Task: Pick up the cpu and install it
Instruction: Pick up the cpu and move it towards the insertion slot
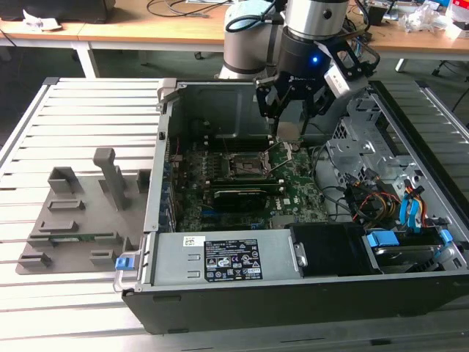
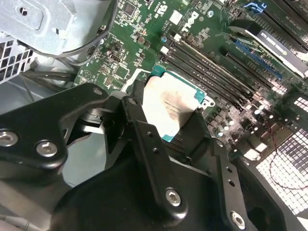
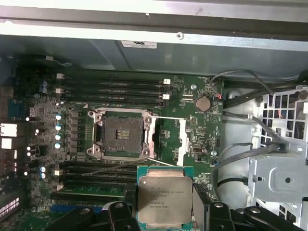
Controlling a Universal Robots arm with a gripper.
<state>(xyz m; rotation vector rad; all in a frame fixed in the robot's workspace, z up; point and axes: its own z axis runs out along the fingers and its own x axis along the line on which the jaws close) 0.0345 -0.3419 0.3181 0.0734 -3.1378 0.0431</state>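
the gripper (image 1: 292, 123) hangs inside the open computer case (image 1: 156, 213), closed on the cpu (image 3: 165, 195). in the second wrist view its two black fingers (image 2: 144, 139) press on opposite edges of the chip, and the opening between them is only as wide as the chip itself. the cpu's pale metal top and its thin green edge show in both wrist views.

the cpu socket (image 3: 120, 132) on the green motherboard is empty, with its dark contact field bare. the cpu is held in the air, clear of the socket and not over it; in the exterior view it sits toward the exterior view's right of the socket (image 1: 245, 163) and higher than it. the socket's metal load plate (image 3: 172, 137) is swung open and lies just beside the socket, on the side toward the cpu. a bank of memory slots (image 3: 115, 87) runs along another side of the socket. a round coin cell (image 3: 203, 102) sits on the board beyond the load plate. a grey fixture tray (image 1: 80, 213) lies outside the case, well apart from the socket on the exterior view's left.
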